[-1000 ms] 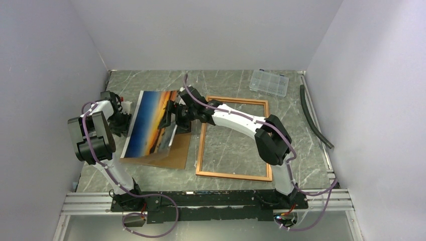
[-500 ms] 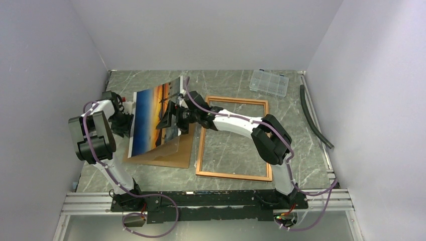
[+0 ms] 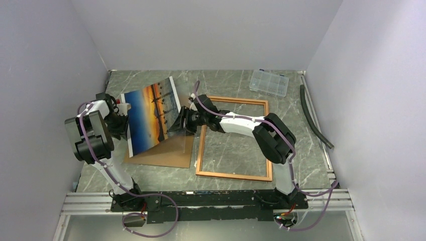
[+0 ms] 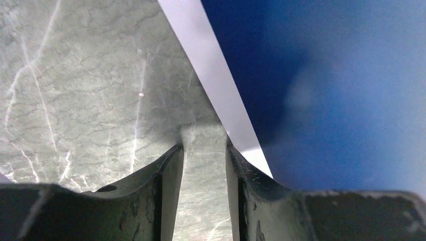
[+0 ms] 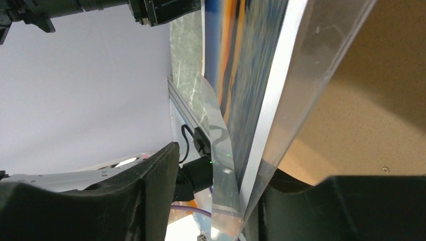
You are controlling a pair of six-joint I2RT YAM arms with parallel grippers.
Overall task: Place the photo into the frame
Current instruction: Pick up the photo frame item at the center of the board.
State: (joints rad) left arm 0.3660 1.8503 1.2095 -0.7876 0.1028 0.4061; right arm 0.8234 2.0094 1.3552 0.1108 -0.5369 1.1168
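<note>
The photo (image 3: 150, 113), an orange sunset with blue sky, stands tilted up on its left edge above the brown backing board (image 3: 168, 153). My right gripper (image 3: 182, 123) is at the photo's lower right edge. In the right wrist view its jaws (image 5: 217, 160) stand half open, with the photo's edge (image 5: 236, 65) and a clear sheet (image 5: 311, 60) between them, close to the right finger. My left gripper (image 3: 122, 122) is at the photo's left edge. Its jaws (image 4: 204, 148) are open over bare marble, and the photo's blue part (image 4: 326, 90) lies just right of them. The frame (image 3: 201, 145) lies flat to the right.
A clear plastic compartment box (image 3: 270, 82) sits at the back right. A black hose (image 3: 314, 118) runs along the right wall. Grey walls close in the left, back and right sides. A metal rail (image 3: 201, 198) carries the arm bases at the front.
The photo has come down flatter and leaned toward the left arm, its top edge swinging left. My right gripper has slid slightly right and down along its lower edge.
</note>
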